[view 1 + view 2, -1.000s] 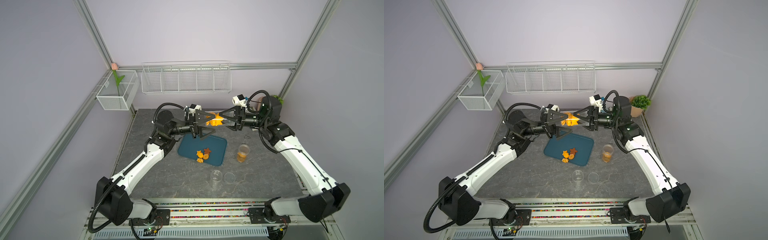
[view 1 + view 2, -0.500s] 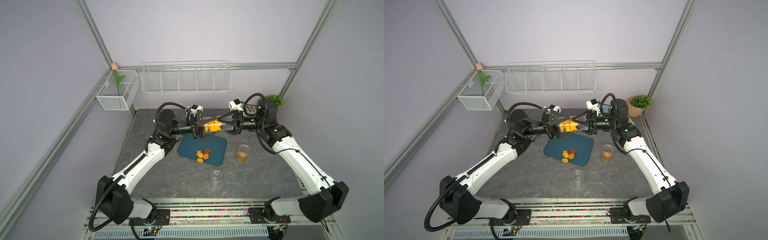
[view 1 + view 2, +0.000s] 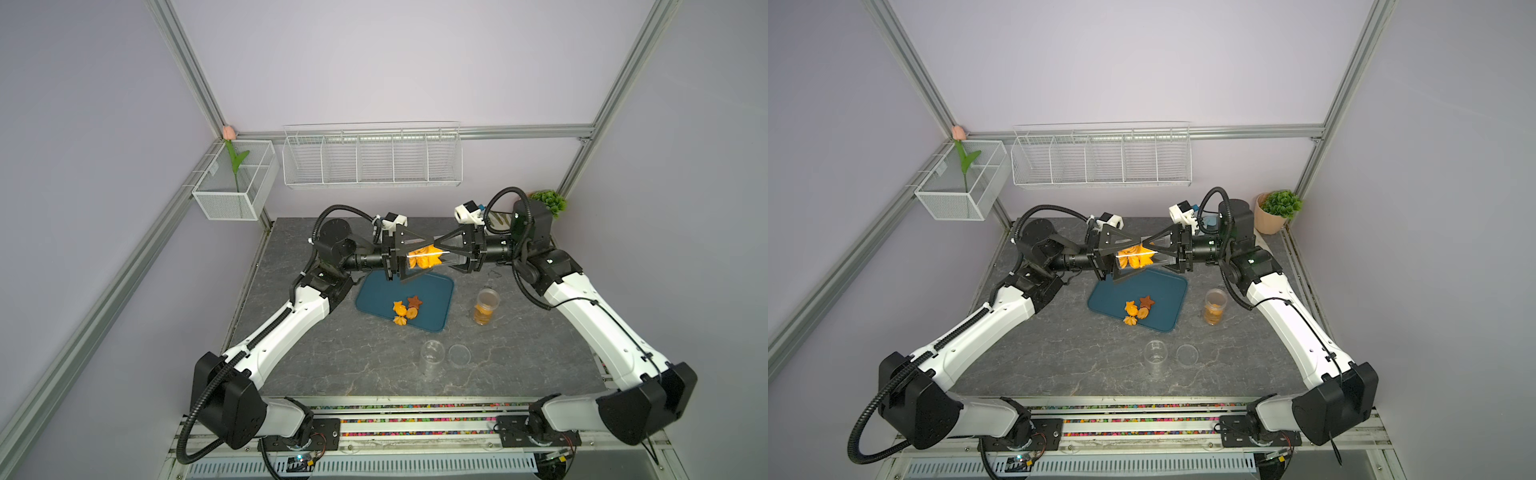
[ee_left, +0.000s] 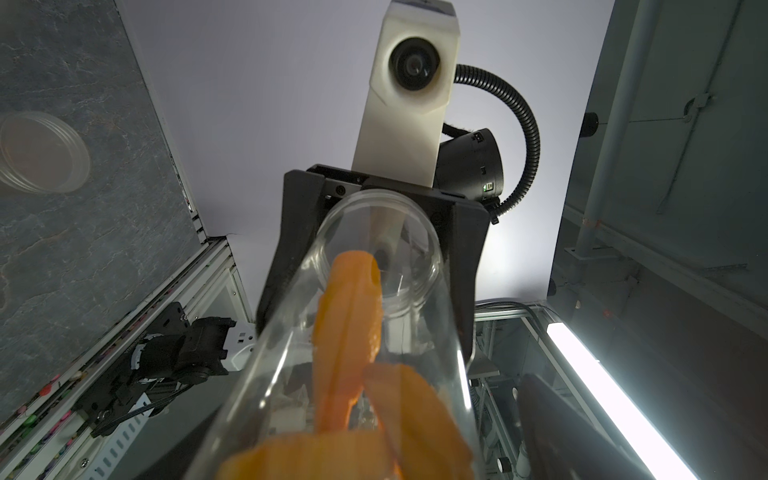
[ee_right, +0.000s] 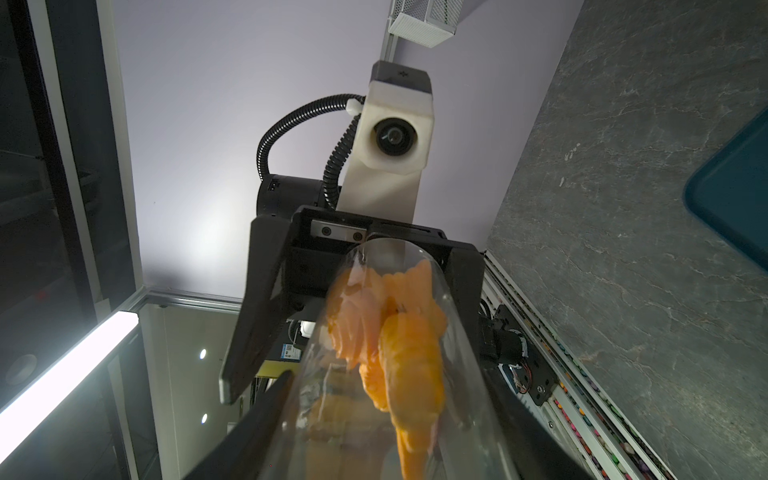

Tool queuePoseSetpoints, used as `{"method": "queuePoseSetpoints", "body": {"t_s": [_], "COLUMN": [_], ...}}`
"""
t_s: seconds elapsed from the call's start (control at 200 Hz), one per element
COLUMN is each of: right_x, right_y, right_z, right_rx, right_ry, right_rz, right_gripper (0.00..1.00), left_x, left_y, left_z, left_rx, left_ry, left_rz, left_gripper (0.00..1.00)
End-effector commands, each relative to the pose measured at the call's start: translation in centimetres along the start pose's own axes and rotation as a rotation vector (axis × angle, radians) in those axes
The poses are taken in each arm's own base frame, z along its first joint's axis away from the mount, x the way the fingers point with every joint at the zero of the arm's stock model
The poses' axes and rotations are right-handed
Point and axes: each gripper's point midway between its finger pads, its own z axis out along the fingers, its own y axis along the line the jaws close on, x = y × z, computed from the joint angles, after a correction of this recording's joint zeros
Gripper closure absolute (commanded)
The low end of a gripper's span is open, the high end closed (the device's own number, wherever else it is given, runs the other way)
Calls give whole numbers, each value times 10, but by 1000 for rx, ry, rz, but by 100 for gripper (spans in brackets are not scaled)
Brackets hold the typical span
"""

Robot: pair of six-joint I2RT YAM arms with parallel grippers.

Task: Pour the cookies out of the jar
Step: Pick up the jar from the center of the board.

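Near end of jar (image 4: pixel 276 353) and its cookies (image 4: pixel 348 332), beyond both wrist views' edge.

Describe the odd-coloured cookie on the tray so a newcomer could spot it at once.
On the grey table, find the teal tray in the middle. Near its front edge lies a small cluster of orange cookies. The brown star sits at the cluster's back, the only dark one.

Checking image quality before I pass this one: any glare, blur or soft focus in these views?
Left wrist view: light tube blown out, nearest cookies soft. Right wrist view: light tube glares, cookies in the jar blurred, tray edge soft. Both top views: even light, sharp.
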Motion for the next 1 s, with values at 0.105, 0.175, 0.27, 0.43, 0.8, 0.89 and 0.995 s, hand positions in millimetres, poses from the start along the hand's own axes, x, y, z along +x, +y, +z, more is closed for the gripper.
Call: {"method": "queuePoseSetpoints", "body": {"t_s": [0.105,0.175,0.27,0.43,0.8,0.89,0.995], "right_x": [12,13,12,11,13,13,13], "right_y": [8,7,7,7,7,7,7], "right_z": [1,1,1,2,2,2,2], "right_rx": [-19,-18,-16,-17,-18,-18,-17], "right_ry": [48,49,46,49,55,56,53], "right_rz": [14,14,13,11,10,8,6], "right_gripper": [32,32,31,31,31,29,28], "left_x": [10,10,11,10,4,4,5], "left_y": [-13,-12,-11,-11,-14,-13,-12], "left_z": [-2,-2,-3,-2,0,1,0], "left_rx": [22,20,19,20,37,37,36], "left_ry": [16,15,17,15,11,12,12], "left_rz": [45,42,39,39,35,34,31], "left_gripper": [13,17,19,24,34,39,41]}}
